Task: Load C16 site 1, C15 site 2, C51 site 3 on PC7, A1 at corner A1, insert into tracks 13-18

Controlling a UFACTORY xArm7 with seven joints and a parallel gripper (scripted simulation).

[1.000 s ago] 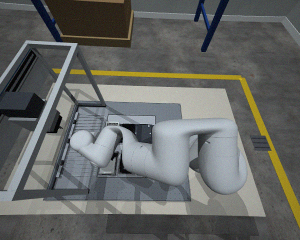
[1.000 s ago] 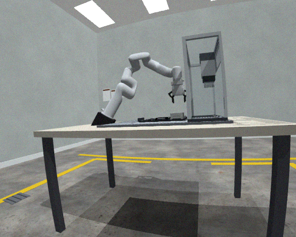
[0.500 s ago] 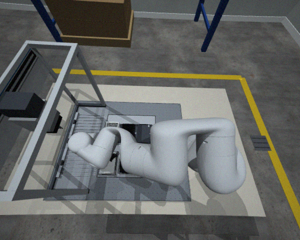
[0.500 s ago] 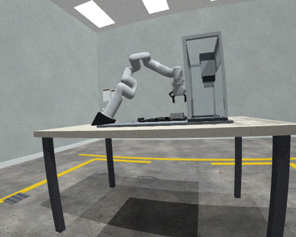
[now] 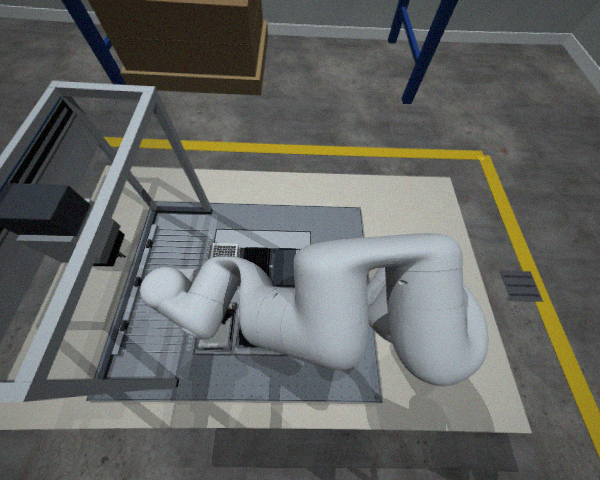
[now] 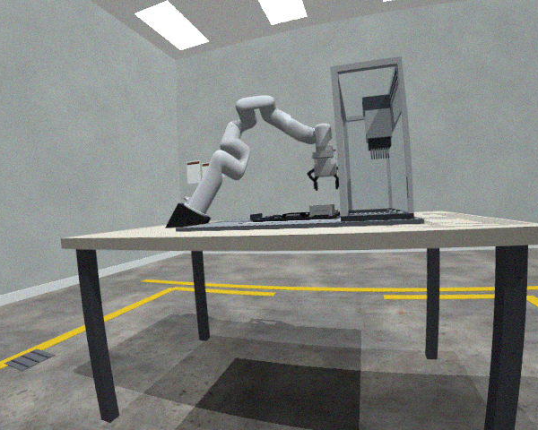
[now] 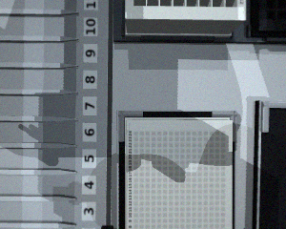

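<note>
My gripper (image 6: 324,181) is open and empty, well above the deck; its fingers do not show in the wrist view. Straight below it, C16 (image 7: 178,174), a pale 384-well plate, lies flat in nest S3 beside the numbered apron strip (image 7: 90,119). Next to it, nest S2 (image 7: 276,167) is dark and empty. Carrier PC7 (image 5: 270,264) lies on the apron and is partly hidden by my arm. It holds the white deep-well block C51 (image 5: 224,251), which also shows in the wrist view (image 7: 183,16), and the black plate C15 (image 5: 256,259) beside it.
The loading rails run left of the apron under the instrument's grey frame (image 5: 83,232). The pipetting head (image 6: 378,127) hangs inside the frame. My own arm covers most of the nests in the top view.
</note>
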